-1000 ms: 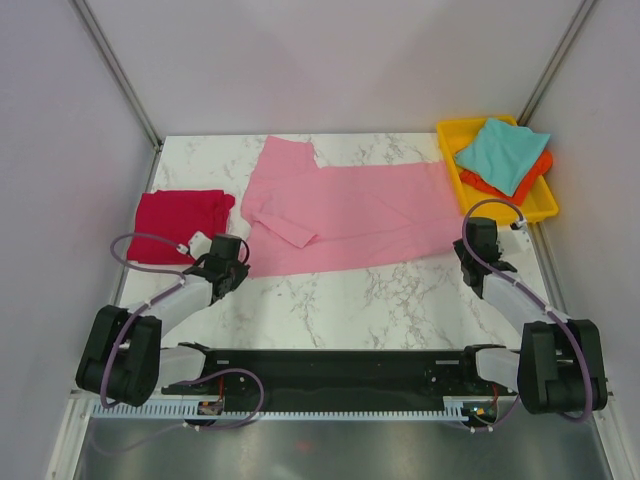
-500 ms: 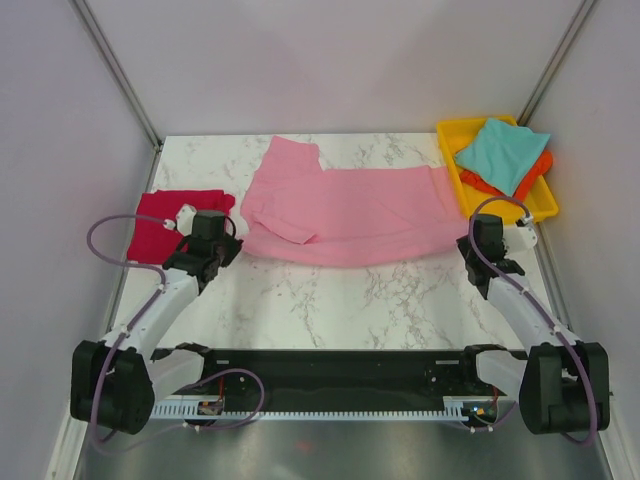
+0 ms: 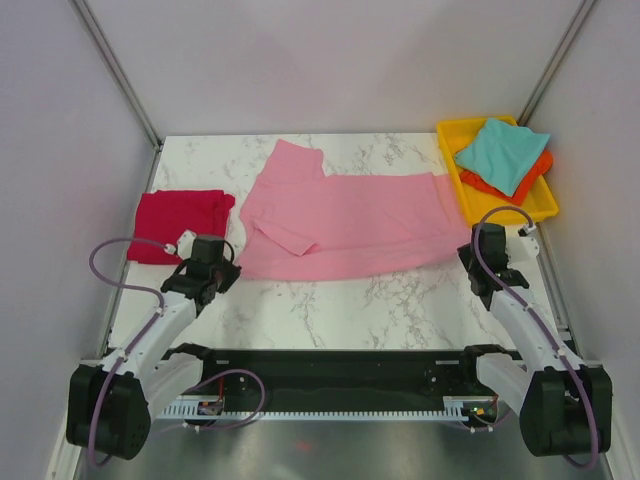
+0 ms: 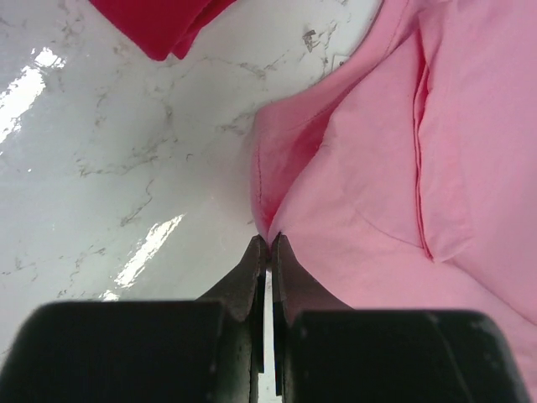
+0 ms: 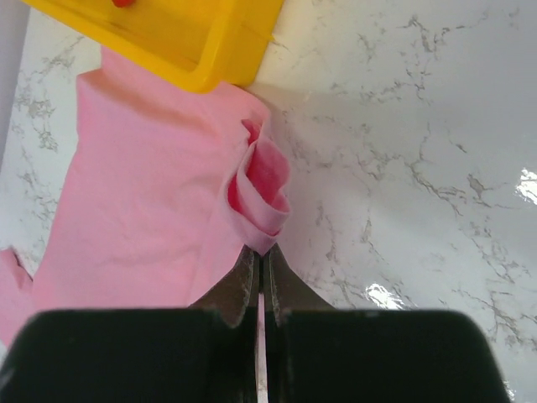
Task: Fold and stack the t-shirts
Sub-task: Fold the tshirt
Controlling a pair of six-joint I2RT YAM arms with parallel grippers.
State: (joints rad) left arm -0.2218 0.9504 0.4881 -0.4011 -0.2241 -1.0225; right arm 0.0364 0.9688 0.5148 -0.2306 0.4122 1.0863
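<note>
The light pink t-shirt [image 3: 345,220] lies spread across the middle of the marble table [image 3: 340,290], folded lengthwise. My left gripper [image 3: 222,268] is shut on its near left corner [image 4: 270,228]. My right gripper [image 3: 478,262] is shut on its near right corner [image 5: 264,220], which bunches into a small fold. The crimson red t-shirt [image 3: 180,222] lies folded at the left and shows at the top of the left wrist view [image 4: 159,21]. The teal t-shirt [image 3: 502,152] lies on the orange t-shirt [image 3: 510,185] in the yellow tray [image 3: 470,195].
The yellow tray's corner [image 5: 210,42] sits just beyond the right gripper, touching the pink cloth. Grey walls close the table at the back and both sides. Bare marble lies between the pink shirt and the arm bases.
Both grippers have pulled the pink shirt's near edge towards the arm bases, after carrying it away from me half a second ago. The shirt now lies flatter and wider.
</note>
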